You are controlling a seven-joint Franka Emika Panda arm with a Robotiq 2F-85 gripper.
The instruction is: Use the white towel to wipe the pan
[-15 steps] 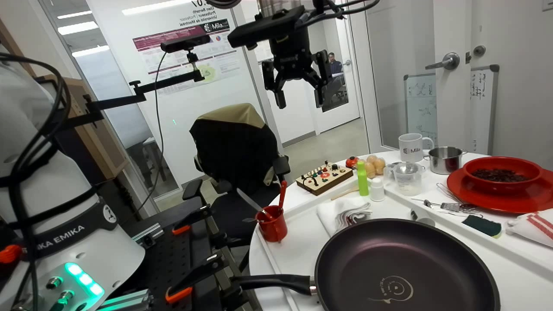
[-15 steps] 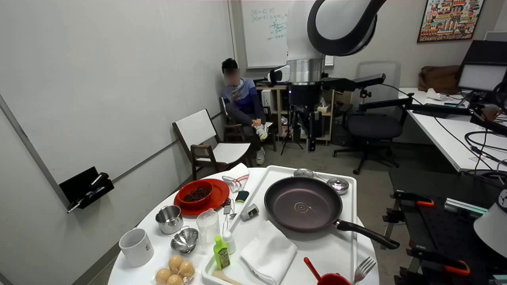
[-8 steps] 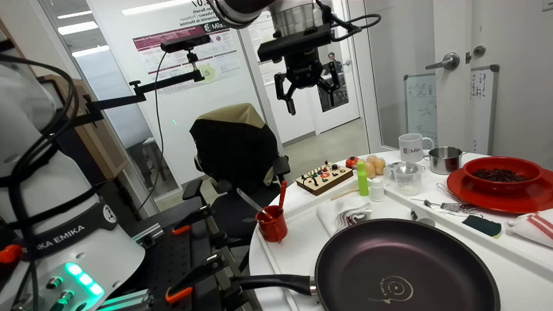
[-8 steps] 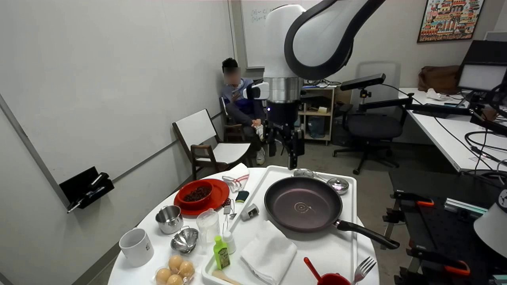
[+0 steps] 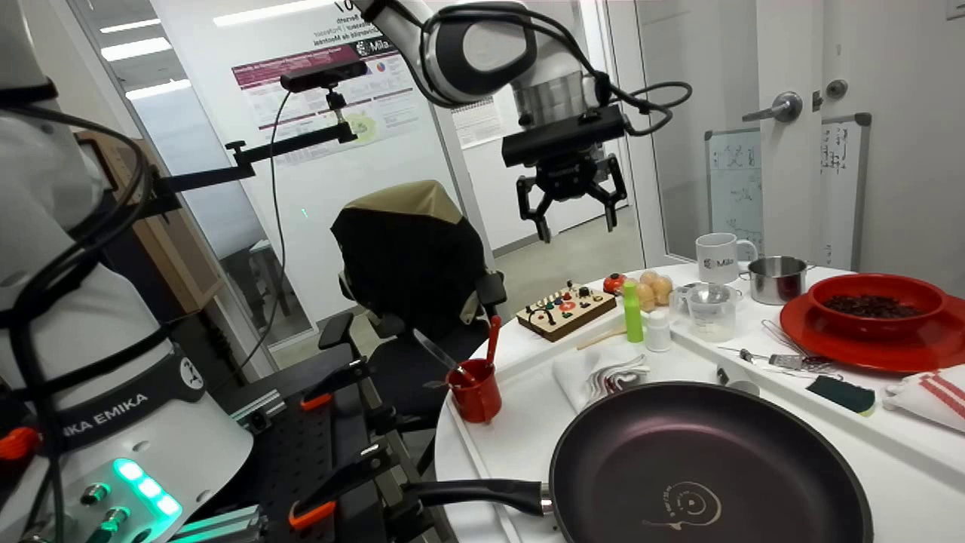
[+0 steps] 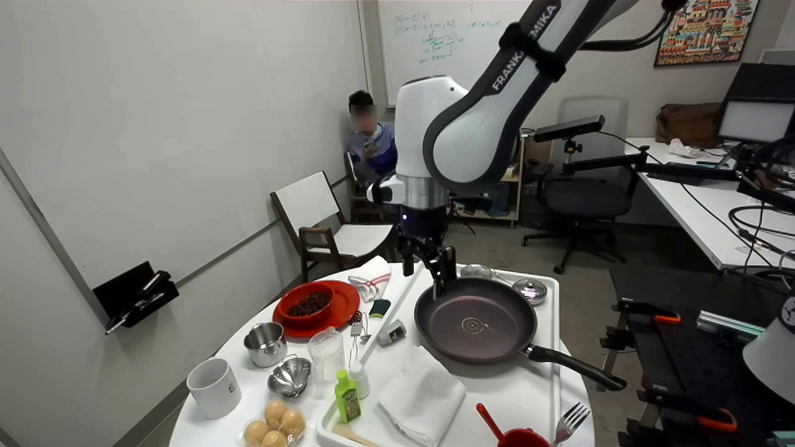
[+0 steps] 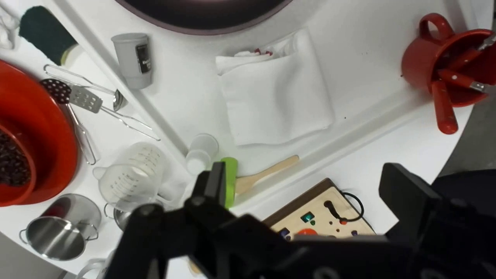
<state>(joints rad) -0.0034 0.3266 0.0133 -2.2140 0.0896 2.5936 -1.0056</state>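
While the pincer's [image 5: 578, 232] hanging apart, well above the table, we're pre-grab, needing lowering onto the towel [image 7: 277, 100] by the tray's [image 7: 348, 133] edge.

1. Frying pan [image 6: 475, 326]: just one
2. White towel [image 6: 422, 394]: one, plus one red-striped cloth [image 5: 931, 396]
3. White mug [image 6: 214, 394] and red mug [image 7: 418, 64], so that's two
4. Eggs [image 6: 276, 413]: I count four
5. Green bottle [image 6: 348, 399]: one, yep
6. Red plate [image 6: 346, 302]: one

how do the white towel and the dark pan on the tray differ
The towel is white, the pan dark brown-black. The towel is folded roughly square; the pan is round with a long black handle. The towel is smaller and lies within the tray, while the pan's handle reaches past the tray's edge. Both rest on the tray.
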